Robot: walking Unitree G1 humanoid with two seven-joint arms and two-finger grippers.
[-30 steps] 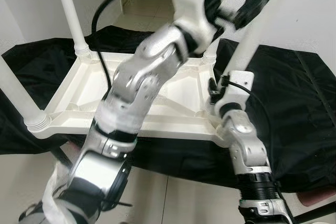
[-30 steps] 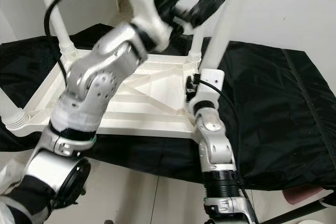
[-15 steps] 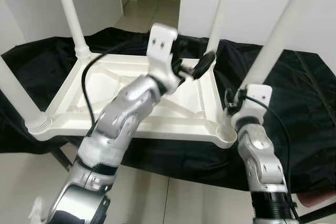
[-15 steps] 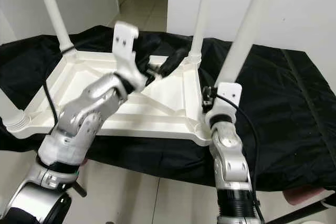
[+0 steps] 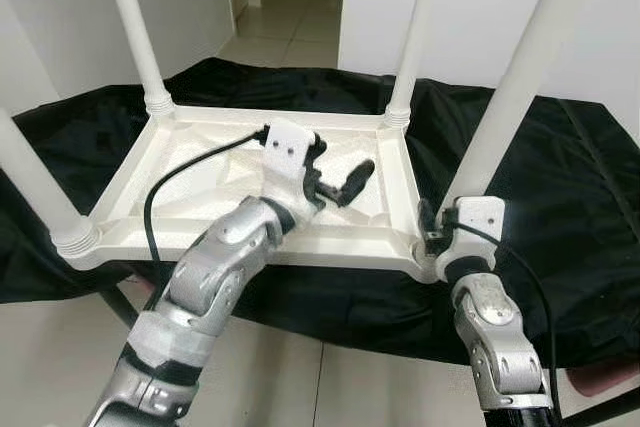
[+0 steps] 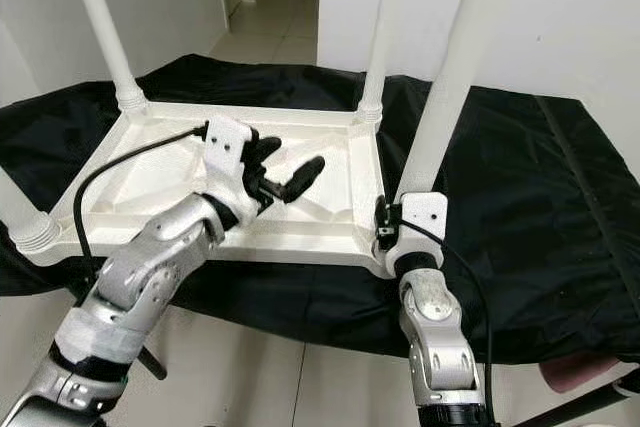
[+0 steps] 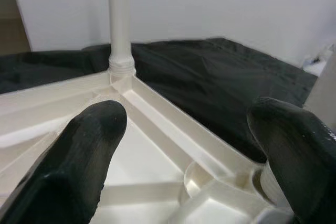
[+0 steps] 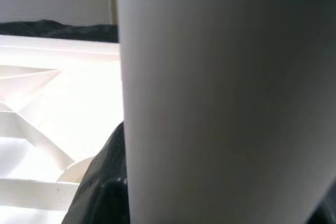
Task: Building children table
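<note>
The left gripper [image 5: 335, 179] has dropped from high up to just above the upturned table [image 5: 180, 162] on the black cloth [image 5: 560, 177]. Left wrist view: jaws apart. Right wrist view: the right gripper [image 5: 432, 232] clamps the near leg [image 8: 220, 93].

We see a smooth, faintly glossy white plastic table [image 5: 395, 207] on matt black cloth [image 5: 560, 207]; our arms look brushed metal.

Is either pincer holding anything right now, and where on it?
The right pincer grips the near-right table leg at its base by the tabletop corner. The left pincer is open over the tabletop, holding nothing.
</note>
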